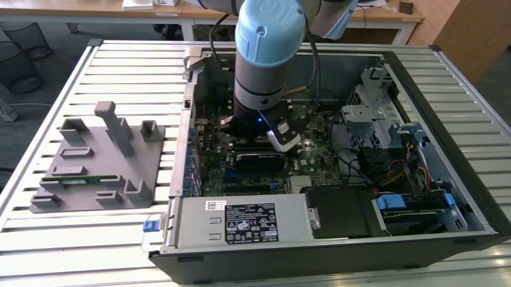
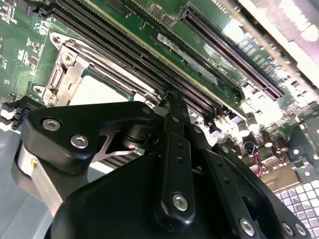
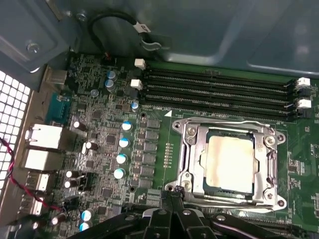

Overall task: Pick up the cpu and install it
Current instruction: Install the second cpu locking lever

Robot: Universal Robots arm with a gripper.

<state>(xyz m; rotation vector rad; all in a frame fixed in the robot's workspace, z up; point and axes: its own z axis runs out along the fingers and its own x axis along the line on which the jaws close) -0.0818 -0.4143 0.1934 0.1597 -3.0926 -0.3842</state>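
The cpu [image 3: 229, 162] lies flat in the motherboard socket, its pale silver top framed by the metal socket bracket [image 3: 191, 149]. In the second wrist view the same cpu [image 2: 97, 89] shows just beyond the black finger linkages. My gripper [image 3: 174, 193] hovers beside the socket's edge, a little above the board, shut with nothing between its fingertips [image 2: 171, 97]. In the exterior view the arm [image 1: 267, 54] reaches down into the open computer case [image 1: 447, 149] over the middle of the motherboard.
Black memory slots [image 3: 219, 89] run alongside the socket. Capacitors [image 3: 119, 158] and rear ports [image 3: 42, 137] stand on the board. A grey fixture plate [image 1: 96, 173] with a green memory stick [image 1: 80, 178] sits at the exterior view's left. The power supply [image 1: 239, 221] and drive cage [image 1: 375, 113] crowd the case.
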